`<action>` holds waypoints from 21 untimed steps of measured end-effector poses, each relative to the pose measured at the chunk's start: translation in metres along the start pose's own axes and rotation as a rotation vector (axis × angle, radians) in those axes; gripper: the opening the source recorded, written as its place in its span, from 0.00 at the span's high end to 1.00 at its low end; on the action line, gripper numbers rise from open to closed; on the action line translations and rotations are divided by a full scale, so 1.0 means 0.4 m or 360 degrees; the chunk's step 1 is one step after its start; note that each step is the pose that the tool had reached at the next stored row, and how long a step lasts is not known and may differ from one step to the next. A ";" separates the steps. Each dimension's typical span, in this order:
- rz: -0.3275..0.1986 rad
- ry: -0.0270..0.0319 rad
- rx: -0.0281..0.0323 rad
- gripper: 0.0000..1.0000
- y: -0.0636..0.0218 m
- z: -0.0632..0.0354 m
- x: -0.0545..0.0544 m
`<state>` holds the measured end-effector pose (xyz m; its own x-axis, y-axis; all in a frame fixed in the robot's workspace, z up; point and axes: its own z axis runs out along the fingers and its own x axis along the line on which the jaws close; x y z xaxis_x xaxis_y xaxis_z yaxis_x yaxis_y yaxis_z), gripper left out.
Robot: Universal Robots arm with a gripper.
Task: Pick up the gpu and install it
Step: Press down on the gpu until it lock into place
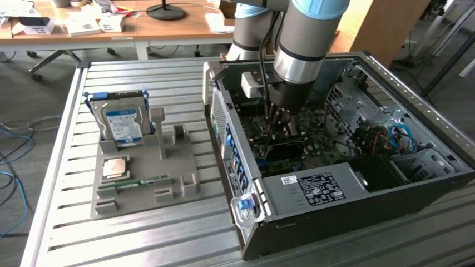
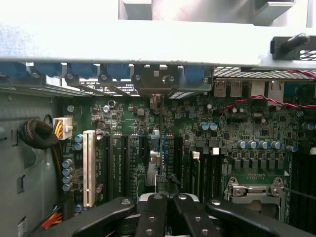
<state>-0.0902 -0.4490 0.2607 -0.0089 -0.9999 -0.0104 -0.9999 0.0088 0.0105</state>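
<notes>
Exterior view: hard drive (image 1: 122, 123) beside case (image 1: 415, 183).

Slatted table (image 1: 67, 167), grey tray (image 1: 178, 167), computer case (image 1: 438, 167)

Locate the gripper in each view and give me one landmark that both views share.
Exterior view: the gripper reaches down inside the open computer case, near its middle, over the motherboard.
Wrist view: the gripper is nearest the camera, fingers shut, above the motherboard and its slots.
Shared landmark: the green motherboard.
</notes>
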 end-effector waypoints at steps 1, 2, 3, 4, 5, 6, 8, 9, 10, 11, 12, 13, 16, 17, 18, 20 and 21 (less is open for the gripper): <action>0.0000 -0.00001 -0.00001 0.89 0.000 0.000 0.000; 0.0000 0.00001 -0.00001 0.89 0.000 0.001 0.000; 0.0000 0.00005 -0.00003 0.89 0.000 0.001 0.000; 0.0000 0.00009 -0.00004 0.89 0.000 0.002 0.000; 0.0000 0.00007 -0.00004 0.89 0.000 0.002 0.000; 0.0000 0.00004 -0.00003 0.89 0.000 0.002 0.000; 0.0000 -0.00001 -0.00001 0.89 0.000 0.003 0.000; 0.0000 0.00000 -0.00001 0.89 0.000 0.003 0.000; 0.0000 -0.00001 -0.00001 0.89 0.000 0.003 0.000; 0.0000 -0.00001 0.00000 0.89 0.000 0.003 0.000; 0.0000 -0.00002 0.00000 0.89 0.000 0.003 0.000; 0.0000 -0.00001 -0.00001 0.89 0.000 0.002 0.000; 0.0000 -0.00053 0.00029 0.89 0.000 -0.006 -0.001; 0.0000 -0.00024 0.00012 0.89 0.000 -0.012 -0.001; 0.0000 -0.00003 0.00001 0.89 0.000 -0.019 0.000; 0.0000 -0.00007 0.00003 0.89 0.000 -0.032 0.000; 0.0000 -0.00001 0.00000 0.89 0.000 -0.039 0.000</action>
<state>-0.0902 -0.4489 0.2762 -0.0089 -0.9999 -0.0105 -0.9999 0.0088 0.0105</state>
